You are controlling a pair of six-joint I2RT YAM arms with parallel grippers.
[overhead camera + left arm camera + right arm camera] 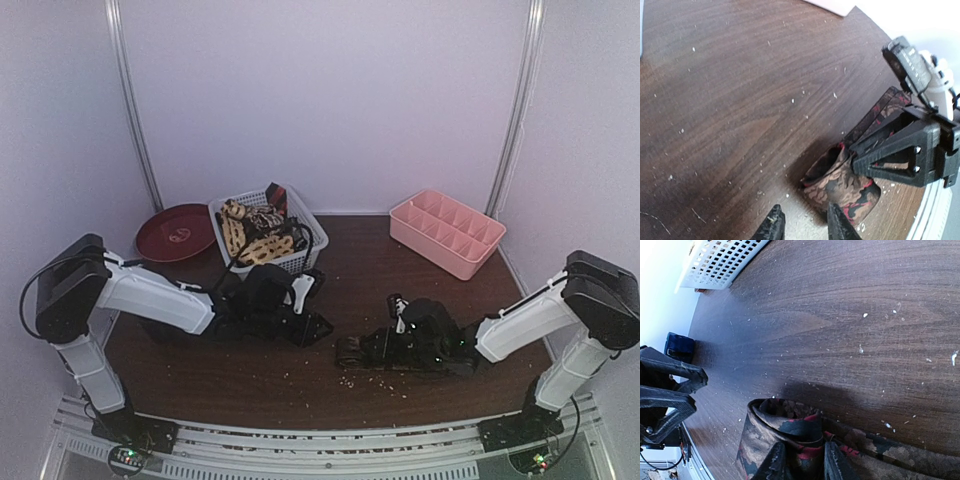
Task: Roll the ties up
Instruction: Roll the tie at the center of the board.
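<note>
Nearest the lens, my right jaws are pinching the dark, red-patched tie (790, 432) at its rolled end, both fingertips (776, 462) pressing into the coil's layers while it is resting on the table (865, 300). From the coil, the unrolled length is trailing off toward 4 o'clock in that wrist's view.

My left jaws are standing spread, their fingertips (771, 226) framing only bare wood. The coil is lying just at 1 o'clock of them, and I cannot tell whether the nearer fingertip is touching it.

Seen from above, the coil is sitting a little toward 5 o'clock of the table's middle, with my right arm (520, 325) reaching in from 3 o'clock and my left arm (150, 295) from 9 o'clock. More ties (255, 235), tan-and-cream and dark, are lying heaped in the white lattice basket (300, 258) at 11 o'clock. A dark red plate (165, 235) is sitting at 10 o'clock and a pink divided tray (440, 258) at 1 o'clock.
</note>
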